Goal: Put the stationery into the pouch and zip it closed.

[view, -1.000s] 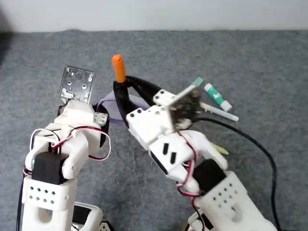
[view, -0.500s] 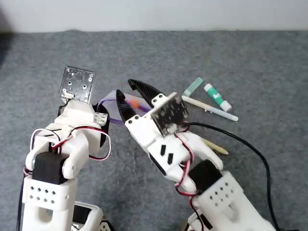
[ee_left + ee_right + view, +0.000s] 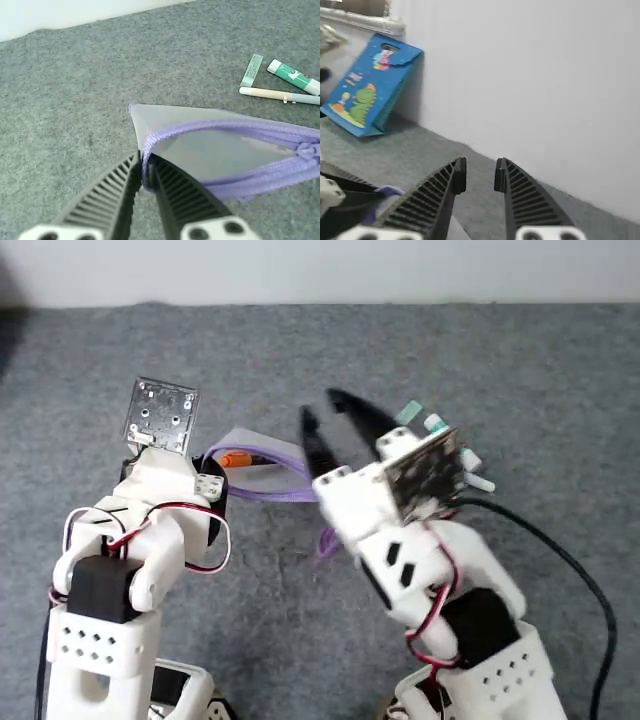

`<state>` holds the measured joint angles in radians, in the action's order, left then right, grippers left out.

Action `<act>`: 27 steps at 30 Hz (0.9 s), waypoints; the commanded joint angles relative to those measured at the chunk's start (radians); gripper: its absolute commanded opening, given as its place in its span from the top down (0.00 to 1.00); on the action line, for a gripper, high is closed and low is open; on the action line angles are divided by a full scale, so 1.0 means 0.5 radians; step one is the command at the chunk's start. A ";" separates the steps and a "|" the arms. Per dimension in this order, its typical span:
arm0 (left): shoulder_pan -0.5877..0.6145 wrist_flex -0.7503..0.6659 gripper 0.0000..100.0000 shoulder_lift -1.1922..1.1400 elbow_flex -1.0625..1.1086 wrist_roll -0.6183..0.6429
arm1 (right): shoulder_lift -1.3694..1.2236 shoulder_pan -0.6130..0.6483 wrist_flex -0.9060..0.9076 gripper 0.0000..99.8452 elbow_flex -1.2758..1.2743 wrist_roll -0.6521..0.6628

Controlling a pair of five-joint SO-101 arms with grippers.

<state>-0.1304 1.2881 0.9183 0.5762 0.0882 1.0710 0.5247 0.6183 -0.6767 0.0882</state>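
A translucent purple pouch (image 3: 268, 476) lies open on the grey mat, with an orange marker (image 3: 236, 459) inside it. My left gripper (image 3: 144, 176) is shut on the pouch's (image 3: 215, 150) zipper edge at its corner; from above, the left gripper (image 3: 208, 485) sits at the pouch's left end. My right gripper (image 3: 319, 404) hovers open and empty just right of the pouch, and the right gripper (image 3: 479, 175) faces a white wall. A green stick (image 3: 251, 71), a glue stick (image 3: 292, 76) and a white pen (image 3: 277, 95) lie on the mat beyond the pouch.
The zipper pull (image 3: 305, 148) sits far along the pouch's mouth. A blue gift bag (image 3: 367, 85) leans against the wall. The right arm's camera board (image 3: 425, 472) covers part of the loose stationery from above. Grey mat (image 3: 520, 370) lies open at the back and right.
The right gripper carried the orange marker over the pouch, let it go, then swung right, open. The marker now lies inside the pouch. The left arm stayed put.
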 commanded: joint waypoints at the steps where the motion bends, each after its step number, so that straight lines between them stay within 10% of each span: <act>1: 0.015 -0.052 0.99 0.015 -0.008 0.003 | 0.038 -0.235 0.180 0.90 0.135 -0.043; 27: 0.012 -0.181 0.99 0.015 0.161 0.003 | -1.717 -0.796 1.165 0.89 0.586 0.611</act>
<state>-0.1258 1.2252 0.9198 0.6636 0.0882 0.3069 0.1350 1.1937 -0.4588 0.3491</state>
